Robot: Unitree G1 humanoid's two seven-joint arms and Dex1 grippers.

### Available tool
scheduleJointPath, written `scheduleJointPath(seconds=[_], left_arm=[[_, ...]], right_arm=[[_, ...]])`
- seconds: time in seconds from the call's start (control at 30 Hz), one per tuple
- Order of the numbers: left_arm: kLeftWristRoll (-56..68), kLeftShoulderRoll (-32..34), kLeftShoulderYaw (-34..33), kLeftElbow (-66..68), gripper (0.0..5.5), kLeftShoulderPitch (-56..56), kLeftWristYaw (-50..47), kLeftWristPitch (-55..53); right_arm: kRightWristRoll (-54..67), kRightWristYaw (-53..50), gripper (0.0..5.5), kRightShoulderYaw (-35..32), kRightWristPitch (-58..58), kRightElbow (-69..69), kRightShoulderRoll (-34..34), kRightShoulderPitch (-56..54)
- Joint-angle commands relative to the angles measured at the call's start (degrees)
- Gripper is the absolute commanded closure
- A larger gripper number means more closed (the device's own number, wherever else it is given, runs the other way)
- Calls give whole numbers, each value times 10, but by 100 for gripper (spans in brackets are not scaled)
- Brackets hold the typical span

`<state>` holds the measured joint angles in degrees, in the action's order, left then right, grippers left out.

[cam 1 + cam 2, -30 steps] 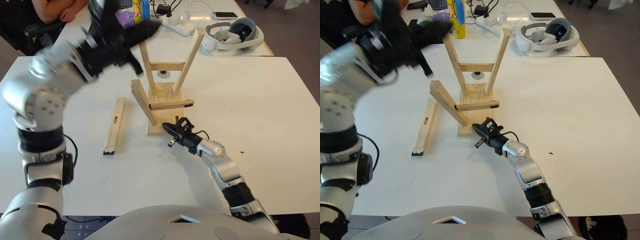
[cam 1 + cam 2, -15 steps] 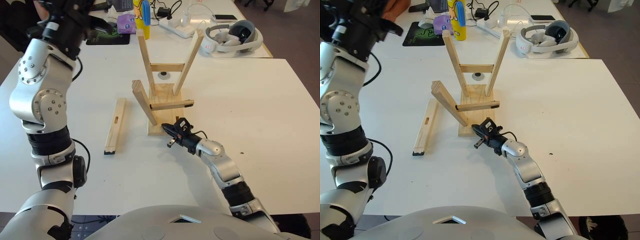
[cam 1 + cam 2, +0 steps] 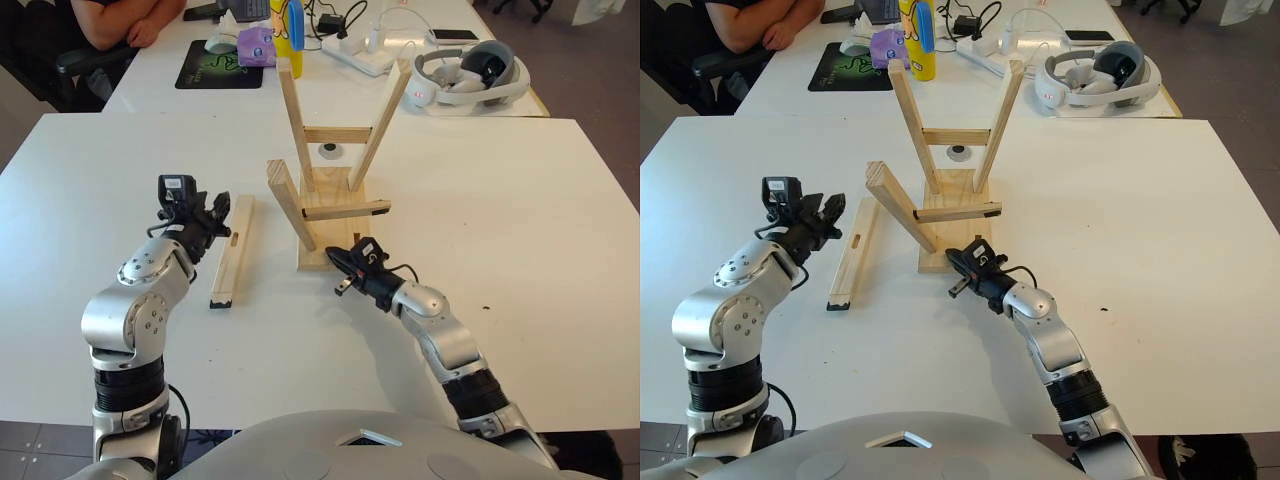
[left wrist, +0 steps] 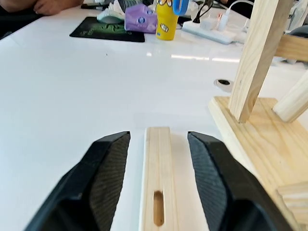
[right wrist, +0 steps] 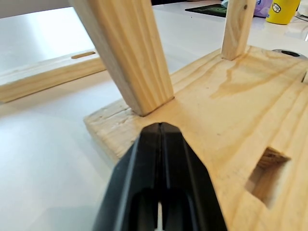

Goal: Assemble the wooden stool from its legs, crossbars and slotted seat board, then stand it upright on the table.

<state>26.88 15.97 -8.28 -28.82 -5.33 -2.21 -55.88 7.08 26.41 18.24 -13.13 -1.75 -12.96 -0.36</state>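
Left wrist view: the left gripper (image 4: 158,137) was caught with its pads (image 4: 111,166) spread wide either side of the loose leg (image 4: 158,159), nothing pinched yet. That leg was laid flat on the white table (image 3: 520,200), just left of the half-built stool, mortise slot (image 4: 158,214) facing up.

The seat board (image 5: 226,110) was lying flat with two legs stood up in it and joined by a crossbar (image 3: 335,134), plus a third leg (image 3: 290,205) that looked tilted. One square slot (image 5: 269,171) was left empty near the right gripper (image 5: 160,127), whose fingers were pressed together, tip at the board's edge. Probably touching it, though contact couldn't be confirmed.

Handling-wise, bare softwood like this would be expected to be light, stiff and a bit slick on rubber pads. The loose leg would best be gripped across its narrow sides near the middle, clear of the mortise. The stool itself would likely wobble, so it should be steadied by the board.
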Motion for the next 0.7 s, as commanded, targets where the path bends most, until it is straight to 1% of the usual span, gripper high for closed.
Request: scheduleJointPath(seconds=[0.03,0.13,0.23,0.4,0.7], left_arm=[[-1,-20,28,-23,263,40,-5,-50],[-7,-32,36,-26,217,53,-7,-65],[-29,-21,55,-22,172,54,-5,-57],[-64,-6,58,-25,169,44,0,-37],[-75,-6,53,-7,169,72,25,-59]], right_arm=[[-20,-7,550,8,-48,21,-12,33],[-21,-14,550,10,-52,16,-8,34],[-26,-23,550,11,-48,17,-4,33],[-25,-25,550,12,-50,18,-3,28],[-25,-24,550,21,-56,13,-3,30]])
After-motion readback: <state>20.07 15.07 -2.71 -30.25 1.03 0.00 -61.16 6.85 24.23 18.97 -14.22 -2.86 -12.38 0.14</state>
